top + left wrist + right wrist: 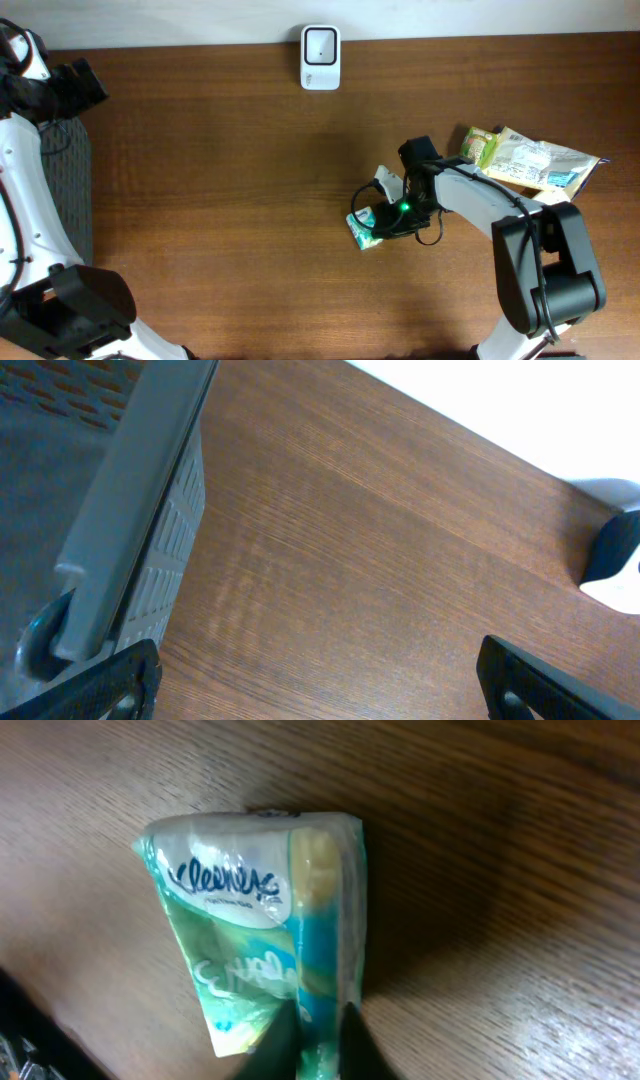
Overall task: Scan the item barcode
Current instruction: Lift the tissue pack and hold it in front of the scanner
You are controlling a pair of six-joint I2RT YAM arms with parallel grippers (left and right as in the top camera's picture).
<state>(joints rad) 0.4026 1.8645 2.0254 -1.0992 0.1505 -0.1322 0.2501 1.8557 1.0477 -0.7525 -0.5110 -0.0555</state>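
A dark brown wooden tabletop (230, 200) with a fine lengthwise grain fills most of the overhead view. Along its far edge runs a pale strip of wall (150, 20). At the left edge sits a grey basket (68, 190), partly hidden. In the left wrist view it shows a smooth flat rim and a ribbed side wall that meets the wood. Near the right edge lies a small heap of packets. A green packet (480, 147) at the heap's left touches a crinkled white packet (540, 158), which overlaps a teal-edged packet (566, 182). Their printing is too small to read.
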